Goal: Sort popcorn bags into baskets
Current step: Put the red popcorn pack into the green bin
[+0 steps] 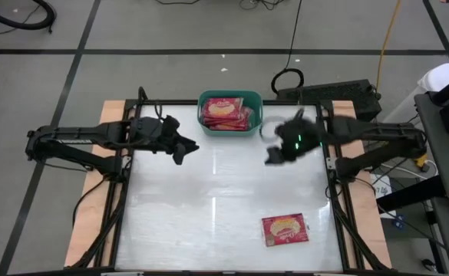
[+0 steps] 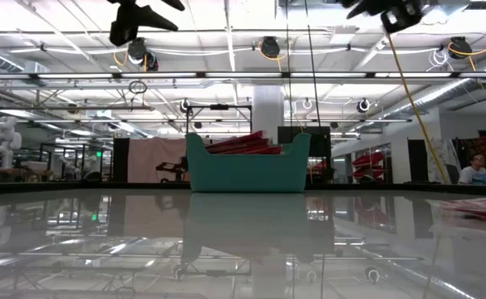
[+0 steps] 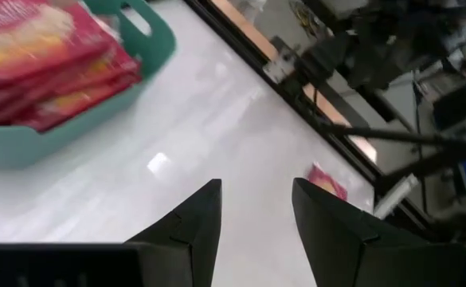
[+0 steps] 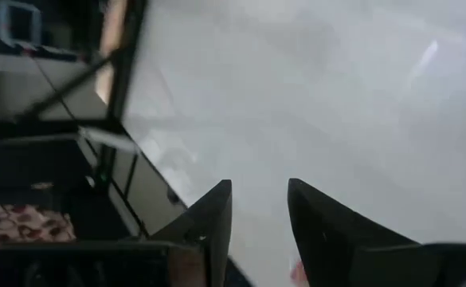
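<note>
Lying alone toward the near right corner of the counter is a single red popcorn bag, flat, its yellow popcorn picture facing up, with bare glossy surface all around it. The same bag shows as a small pink-red patch beyond the left claw's fingers in the left wrist view.

Farther back, over the middle of the counter, both arms hang in the air, well above the surface. The left claw reaches in from the left edge, its two dark fingers spread with a clear gap between them and nothing held. The right claw reaches in from the right edge; its fingers likewise stand apart around empty space, over bare counter.

At the middle of the far edge sits the teal-green basket, a rounded rectangular tub with handle cut-outs. Inside it lies a stack of popcorn bags, red with yellow pictures, piled up to about the rim and slightly tilted.
</note>
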Tool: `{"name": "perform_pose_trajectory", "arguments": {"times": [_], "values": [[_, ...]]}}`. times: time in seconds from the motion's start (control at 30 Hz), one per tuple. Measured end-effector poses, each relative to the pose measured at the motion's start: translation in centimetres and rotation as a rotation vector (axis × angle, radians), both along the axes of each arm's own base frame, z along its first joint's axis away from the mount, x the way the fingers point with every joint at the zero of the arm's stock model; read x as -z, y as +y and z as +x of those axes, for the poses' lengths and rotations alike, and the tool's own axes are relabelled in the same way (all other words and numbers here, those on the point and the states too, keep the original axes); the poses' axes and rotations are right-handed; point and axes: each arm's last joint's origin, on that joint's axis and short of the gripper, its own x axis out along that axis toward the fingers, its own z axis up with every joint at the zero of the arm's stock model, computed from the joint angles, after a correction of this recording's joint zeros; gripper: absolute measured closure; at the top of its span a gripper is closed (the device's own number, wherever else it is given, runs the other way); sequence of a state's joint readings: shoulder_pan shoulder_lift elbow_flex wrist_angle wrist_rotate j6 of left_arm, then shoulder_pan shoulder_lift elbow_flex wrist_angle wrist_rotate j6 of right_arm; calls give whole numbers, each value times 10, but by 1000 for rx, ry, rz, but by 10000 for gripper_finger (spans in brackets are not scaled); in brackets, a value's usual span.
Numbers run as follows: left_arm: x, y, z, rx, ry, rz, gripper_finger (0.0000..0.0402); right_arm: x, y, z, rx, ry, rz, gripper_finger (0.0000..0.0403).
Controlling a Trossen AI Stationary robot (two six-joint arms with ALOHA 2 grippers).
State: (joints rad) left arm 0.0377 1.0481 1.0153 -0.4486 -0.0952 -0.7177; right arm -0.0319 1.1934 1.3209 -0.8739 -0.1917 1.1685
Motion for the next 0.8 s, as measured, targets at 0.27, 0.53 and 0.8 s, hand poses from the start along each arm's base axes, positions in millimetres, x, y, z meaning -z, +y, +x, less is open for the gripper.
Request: {"name": "perform_pose_trajectory", "arguments": {"times": [0.27,0.53,0.8], "values": [[6,-15,-3,106,71,10,245,23,74,-2,-17,211,72,284],[17,-33,-12,193,218,16,245,59,119,-7,-86,423,236,284],[24,-44,-20,232,309,26,245,94,134,-19,-274,469,226,284]]}}
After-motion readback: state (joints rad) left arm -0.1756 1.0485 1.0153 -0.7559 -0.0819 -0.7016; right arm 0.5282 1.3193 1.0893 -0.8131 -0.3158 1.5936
